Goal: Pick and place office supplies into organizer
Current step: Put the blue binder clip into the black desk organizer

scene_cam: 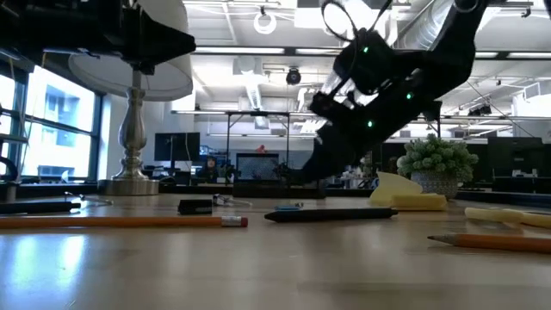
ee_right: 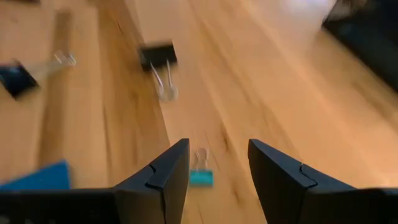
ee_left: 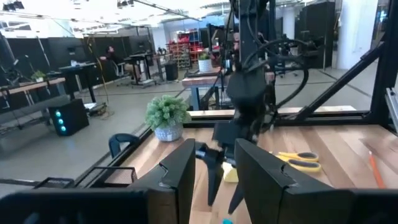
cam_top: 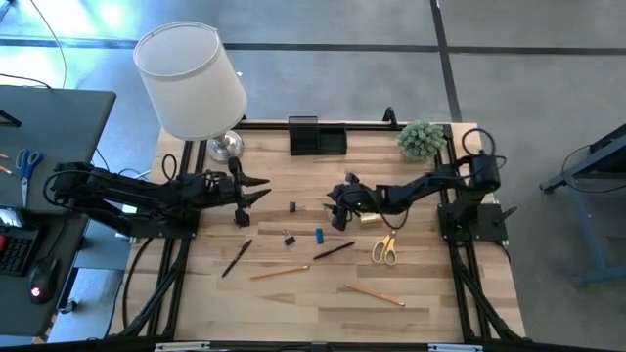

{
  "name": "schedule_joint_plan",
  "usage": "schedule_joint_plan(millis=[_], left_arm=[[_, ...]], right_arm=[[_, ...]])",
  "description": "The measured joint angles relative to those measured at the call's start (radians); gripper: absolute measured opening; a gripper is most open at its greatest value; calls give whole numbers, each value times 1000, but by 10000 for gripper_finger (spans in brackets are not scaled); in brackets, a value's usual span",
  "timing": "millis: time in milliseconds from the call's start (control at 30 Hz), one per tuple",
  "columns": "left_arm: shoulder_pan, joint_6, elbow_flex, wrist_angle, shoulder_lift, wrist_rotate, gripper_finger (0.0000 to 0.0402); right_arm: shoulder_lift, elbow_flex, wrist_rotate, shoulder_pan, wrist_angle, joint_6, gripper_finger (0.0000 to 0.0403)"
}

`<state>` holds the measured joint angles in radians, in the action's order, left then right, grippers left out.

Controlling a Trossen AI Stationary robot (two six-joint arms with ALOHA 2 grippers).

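Note:
The black organizer (cam_top: 316, 137) stands at the table's far edge. On the wood lie two dark pens (cam_top: 237, 257) (cam_top: 333, 251), two pencils (cam_top: 279, 273) (cam_top: 374, 293), orange-handled scissors (cam_top: 384, 249), a yellow sticky-note pad (cam_top: 370, 215), a small blue piece (cam_top: 319, 235) and two black clips (cam_top: 291, 206) (cam_top: 290, 239). My right gripper (cam_top: 337, 210) slants down over mid-table, open. A small teal clip (ee_right: 200, 174) lies on the wood just ahead, in line with the gap between its fingers (ee_right: 217, 149), untouched. My left gripper (cam_top: 256, 191) hovers level at the left, open and holding nothing (ee_left: 214, 152).
A white-shaded lamp (cam_top: 191, 78) with a chrome base (cam_top: 225, 147) stands at the far left corner. A potted plant (cam_top: 423, 139) sits at the far right. A dark side desk (cam_top: 49, 147) with blue-handled scissors (cam_top: 27, 161) is beyond the table's left edge.

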<state>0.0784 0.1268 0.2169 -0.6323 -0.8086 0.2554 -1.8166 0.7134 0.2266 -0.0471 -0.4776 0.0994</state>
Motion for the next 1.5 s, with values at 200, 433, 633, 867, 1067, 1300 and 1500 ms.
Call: schedule_joint_plan(millis=[200, 433, 633, 867, 1067, 1300, 1500], left_arm=[[0, 17, 0, 1, -3, 1, 101], [0, 34, 0, 5, -3, 1, 101], [0, 26, 0, 17, -4, 1, 101], [0, 19, 0, 31, -4, 1, 101], [0, -1, 0, 34, -4, 1, 101], [0, -3, 0, 40, -4, 1, 101], [0, -4, 0, 40, -4, 1, 101]], right_arm=[[-30, 11, -3, 0, 29, 41, 158], [-34, 11, -66, 4, 40, 24, 154], [-79, 14, -51, 9, 28, 9, 148], [-89, 15, -39, 9, 23, 31, 144], [-90, 14, -37, 9, 30, 30, 136], [-92, 14, -35, 9, 31, 28, 82], [-79, 13, -34, 9, 36, 28, 36]])
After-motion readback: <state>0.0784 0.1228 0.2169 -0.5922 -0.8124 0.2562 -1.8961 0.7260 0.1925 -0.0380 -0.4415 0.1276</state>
